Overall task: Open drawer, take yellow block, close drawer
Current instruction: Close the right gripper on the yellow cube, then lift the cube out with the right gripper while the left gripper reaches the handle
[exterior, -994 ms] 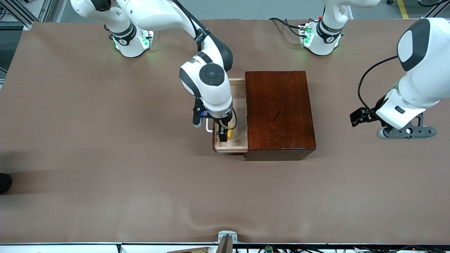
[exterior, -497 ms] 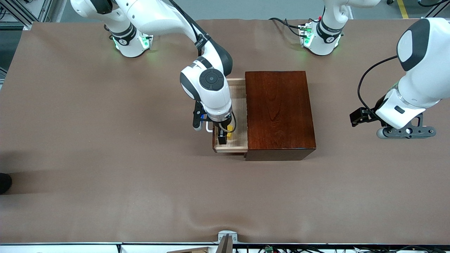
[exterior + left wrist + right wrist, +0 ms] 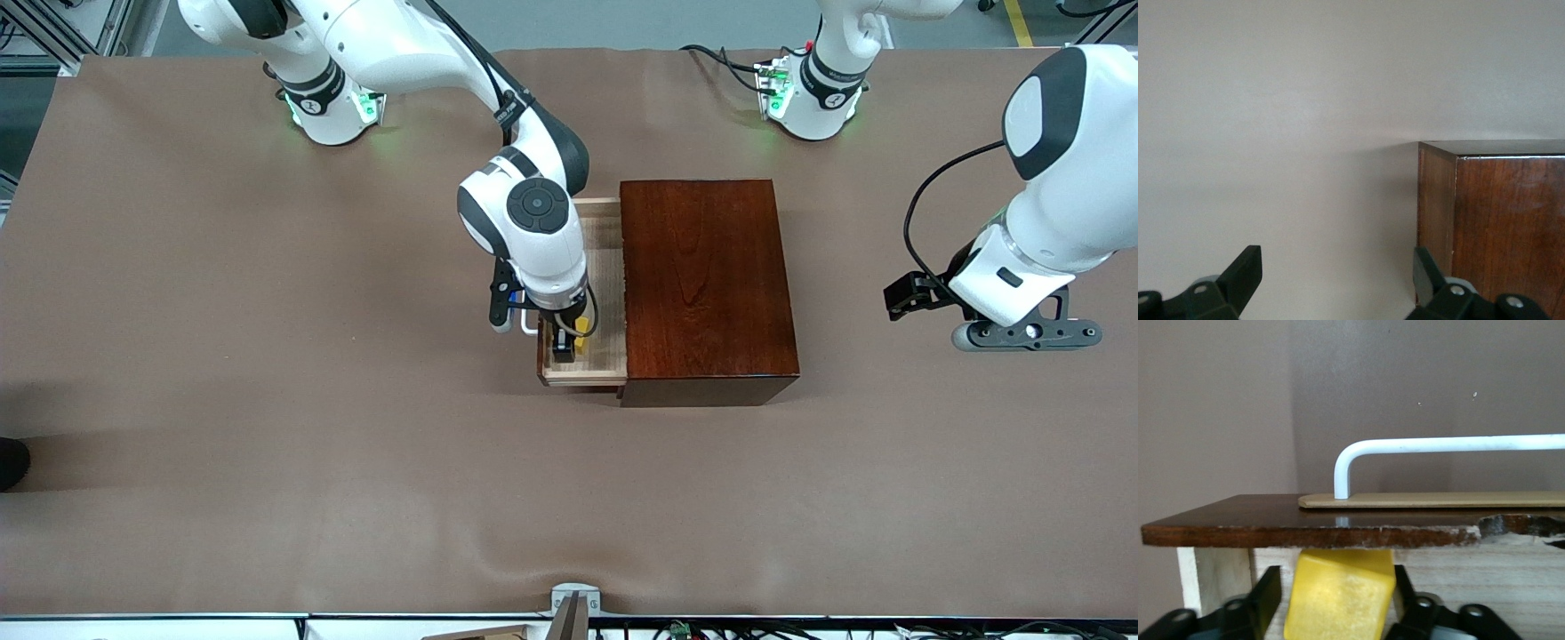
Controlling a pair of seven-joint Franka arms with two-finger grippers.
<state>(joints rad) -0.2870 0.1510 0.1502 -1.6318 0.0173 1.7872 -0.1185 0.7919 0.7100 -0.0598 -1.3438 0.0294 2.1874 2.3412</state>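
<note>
In the front view you see the right gripper [image 3: 565, 345] down inside the open drawer [image 3: 607, 267], the yellow block [image 3: 581, 331] between its fingers, while the left gripper [image 3: 1022, 335] waits over the table toward the left arm's end. Your right wrist view shows the fingers [image 3: 1265, 597] closing in on both sides of the block, just under the white handle [image 3: 1431, 450]. Your left wrist view shows spread fingers [image 3: 1245, 270] beside the wooden box [image 3: 1498, 220].

No lettering, labels, brand marks or numbers can be read anywhere in these views; whatever small markings the white robot arms may carry are too small to make out.
</note>
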